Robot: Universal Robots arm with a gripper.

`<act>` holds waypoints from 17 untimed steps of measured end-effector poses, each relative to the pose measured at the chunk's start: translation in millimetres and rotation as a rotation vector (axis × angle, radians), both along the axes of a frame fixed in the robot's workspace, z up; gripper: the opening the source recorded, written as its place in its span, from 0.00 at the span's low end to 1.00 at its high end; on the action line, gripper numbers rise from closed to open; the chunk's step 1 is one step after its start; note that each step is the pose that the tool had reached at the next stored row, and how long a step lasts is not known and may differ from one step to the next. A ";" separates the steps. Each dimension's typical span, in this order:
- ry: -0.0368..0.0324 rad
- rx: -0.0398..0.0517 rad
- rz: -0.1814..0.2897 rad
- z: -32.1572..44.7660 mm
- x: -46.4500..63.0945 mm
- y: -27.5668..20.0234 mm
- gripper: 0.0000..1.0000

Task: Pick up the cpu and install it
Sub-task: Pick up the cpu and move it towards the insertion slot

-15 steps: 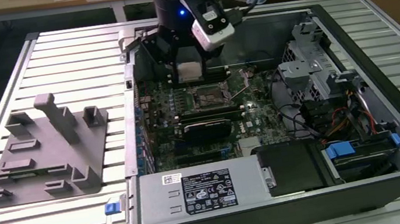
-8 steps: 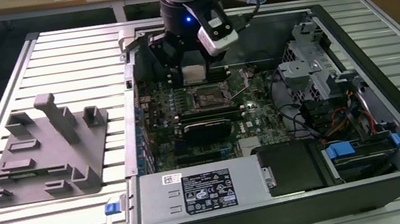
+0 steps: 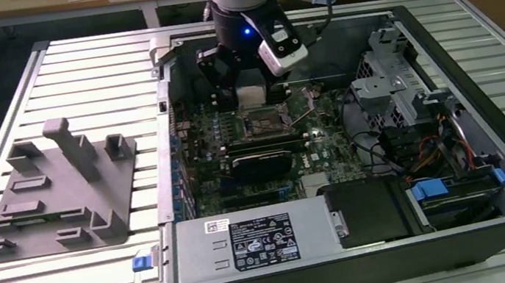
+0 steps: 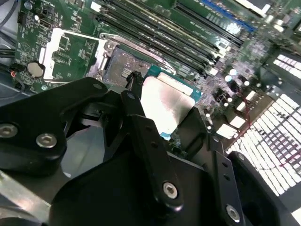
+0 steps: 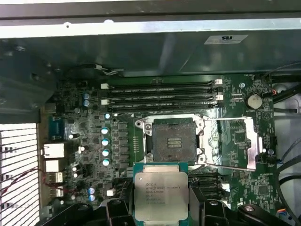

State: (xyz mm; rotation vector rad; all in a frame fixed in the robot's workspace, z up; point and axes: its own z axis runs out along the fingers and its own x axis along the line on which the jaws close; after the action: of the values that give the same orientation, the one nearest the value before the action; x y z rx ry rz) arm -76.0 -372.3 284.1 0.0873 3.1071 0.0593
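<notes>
My gripper hangs inside the open computer case, shut on the cpu. The cpu is a flat square chip with a silvery top plate and a green rim, held level by its two side edges. In the first wrist view the black fingers flank the cpu, and the gripper sits just short of the empty black-framed socket. The socket's metal load plate is swung open to one side. In the second wrist view the cpu floats above the board beside the socket, apart from it.
A grey plastic holder block with upright posts lies on the slatted table at the exterior view's left. Inside the case stand a power supply, a drive cage and cables. Memory slots run beyond the socket.
</notes>
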 end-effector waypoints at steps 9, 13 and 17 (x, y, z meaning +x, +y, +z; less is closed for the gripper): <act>0.0008 -0.0018 0.006 -15.5 9.4 4.7 0.55; 0.0016 -0.0024 0.007 -20.9 12.5 6.8 0.55; 0.0018 -0.0021 0.008 -23.4 16.4 7.9 0.55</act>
State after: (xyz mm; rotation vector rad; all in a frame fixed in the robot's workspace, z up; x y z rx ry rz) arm -59.5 -364.3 260.7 0.0754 3.1093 0.0562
